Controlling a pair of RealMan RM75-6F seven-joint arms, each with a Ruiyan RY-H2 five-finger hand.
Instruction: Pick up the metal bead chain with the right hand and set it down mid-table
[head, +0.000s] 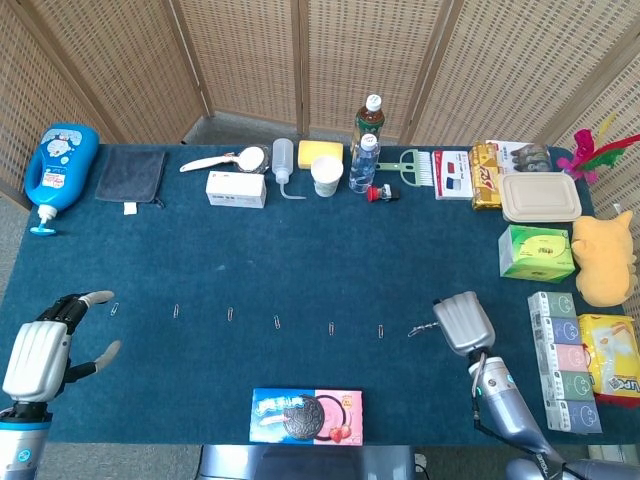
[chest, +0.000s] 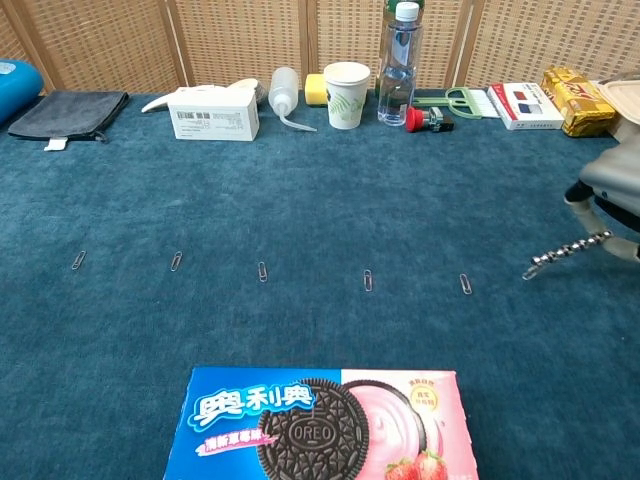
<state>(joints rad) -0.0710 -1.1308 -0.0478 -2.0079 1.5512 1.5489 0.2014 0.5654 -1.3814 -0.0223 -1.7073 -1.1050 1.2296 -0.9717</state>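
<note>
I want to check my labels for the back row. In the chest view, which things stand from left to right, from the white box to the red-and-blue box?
white box → squeeze bottle → yellow sponge → paper cup → water bottle → red cap → green brush → red-and-blue box

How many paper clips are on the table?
6 paper clips in one row: one beside the left hand, four spaced along, the last left of the bead chain. A seventh is hooked on the end of the bead chain.

right hand (chest: 612, 195) cut off rightward
</note>
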